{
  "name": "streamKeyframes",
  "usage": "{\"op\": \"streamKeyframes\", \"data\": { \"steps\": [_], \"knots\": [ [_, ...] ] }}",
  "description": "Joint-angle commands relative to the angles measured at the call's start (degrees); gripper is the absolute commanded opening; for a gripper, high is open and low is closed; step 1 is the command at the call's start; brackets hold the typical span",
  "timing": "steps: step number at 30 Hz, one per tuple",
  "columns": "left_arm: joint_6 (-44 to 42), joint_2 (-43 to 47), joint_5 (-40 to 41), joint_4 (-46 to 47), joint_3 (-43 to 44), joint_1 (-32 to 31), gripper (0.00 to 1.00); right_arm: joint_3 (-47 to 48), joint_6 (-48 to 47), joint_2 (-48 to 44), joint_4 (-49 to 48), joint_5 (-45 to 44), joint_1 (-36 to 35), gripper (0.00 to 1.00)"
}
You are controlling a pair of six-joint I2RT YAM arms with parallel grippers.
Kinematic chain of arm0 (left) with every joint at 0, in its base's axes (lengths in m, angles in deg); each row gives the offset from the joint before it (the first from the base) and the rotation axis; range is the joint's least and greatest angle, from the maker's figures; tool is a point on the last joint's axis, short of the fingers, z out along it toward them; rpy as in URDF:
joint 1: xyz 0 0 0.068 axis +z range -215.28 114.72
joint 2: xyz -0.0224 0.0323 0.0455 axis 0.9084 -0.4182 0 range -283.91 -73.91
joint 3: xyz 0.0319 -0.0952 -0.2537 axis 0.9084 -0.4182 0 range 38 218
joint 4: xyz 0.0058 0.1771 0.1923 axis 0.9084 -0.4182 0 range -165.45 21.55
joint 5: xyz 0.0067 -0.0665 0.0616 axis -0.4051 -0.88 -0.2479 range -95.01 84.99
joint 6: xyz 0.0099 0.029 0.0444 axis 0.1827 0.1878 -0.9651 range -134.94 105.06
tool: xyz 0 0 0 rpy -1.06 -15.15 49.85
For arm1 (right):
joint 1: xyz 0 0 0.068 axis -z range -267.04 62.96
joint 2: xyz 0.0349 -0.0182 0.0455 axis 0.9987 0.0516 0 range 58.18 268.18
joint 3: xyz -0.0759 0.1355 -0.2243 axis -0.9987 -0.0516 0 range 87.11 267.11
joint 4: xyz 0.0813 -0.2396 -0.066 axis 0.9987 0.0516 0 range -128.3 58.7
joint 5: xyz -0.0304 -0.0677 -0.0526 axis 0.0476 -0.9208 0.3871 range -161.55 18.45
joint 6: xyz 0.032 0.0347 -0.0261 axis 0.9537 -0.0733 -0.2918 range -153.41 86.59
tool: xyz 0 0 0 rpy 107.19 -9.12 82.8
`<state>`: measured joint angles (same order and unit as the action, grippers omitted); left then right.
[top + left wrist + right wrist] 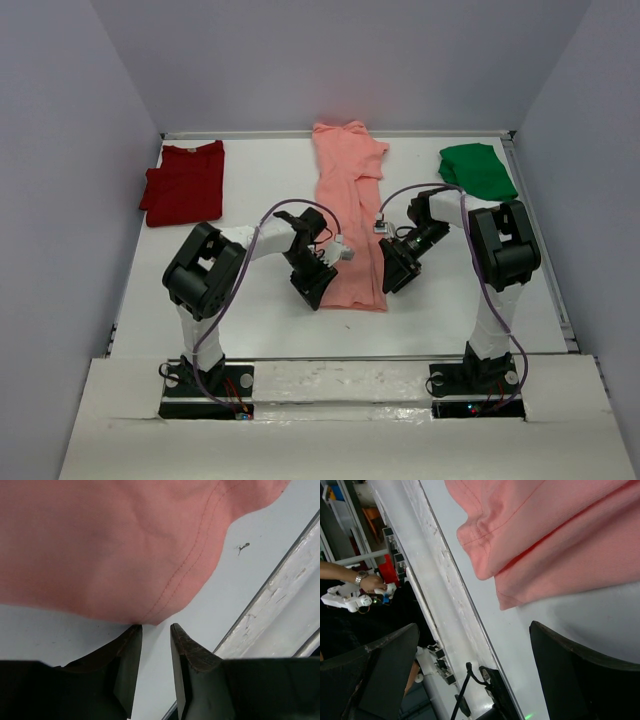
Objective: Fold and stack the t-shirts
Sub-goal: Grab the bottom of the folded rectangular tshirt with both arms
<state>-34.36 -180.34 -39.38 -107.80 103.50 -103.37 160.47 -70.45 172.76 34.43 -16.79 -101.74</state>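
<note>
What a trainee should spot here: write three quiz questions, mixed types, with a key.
1. True or false: the long salmon-pink fabric t-shirt lies between the folded red fabric t-shirt and the bunched green fabric t-shirt.
2. Compare the left end effector and the right end effector: which is opened wider? A) left B) right
3. Fill in: ___ t-shirts lie on the white table.
Key: 1 true; 2 B; 3 three.

Shows pink t-shirt [350, 200] laid lengthwise at centre, red t-shirt [185, 182] far left, green t-shirt [478, 170] far right. Puts left gripper [312, 290] and right gripper [392, 275] at either side of the pink hem.
</note>
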Motion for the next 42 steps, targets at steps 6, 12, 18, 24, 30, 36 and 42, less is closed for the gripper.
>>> {"op": "streamKeyframes", "data": {
  "steps": [6,12,18,24,30,36,42],
  "knots": [
    [1.49,-0.71,5.37,2.35,1.48,1.17,0.37,1.26,-1.99,-0.06,2.42,2.1,-0.33,0.97],
    [2.37,-1.58,3.26,3.4,0.86,1.08,0.35,1.17,-2.51,0.02,2.94,2.63,-0.33,0.97],
    [2.37,-2.46,1.94,3.23,0.95,1.0,0.35,1.17,-3.3,-0.15,4.09,2.72,-0.33,0.97],
    [2.54,-3.6,1.68,3.23,1.3,0.56,0.1,0.99,-3.39,-0.15,4.26,2.72,-0.33,0.97],
    [2.11,-3.61,1.67,2.61,1.13,0.47,0.0,0.55,-3.83,0.11,4.79,2.19,-0.33,0.97],
    [1.84,-2.73,1.94,2.18,1.21,0.47,0.0,-0.06,-2.35,0.81,3.31,0.88,-0.85,0.98],
    [1.84,-1.59,1.59,2.17,1.39,0.47,0.0,-1.29,-0.76,3.19,0.85,1.66,-0.86,0.98]
  ]
}}
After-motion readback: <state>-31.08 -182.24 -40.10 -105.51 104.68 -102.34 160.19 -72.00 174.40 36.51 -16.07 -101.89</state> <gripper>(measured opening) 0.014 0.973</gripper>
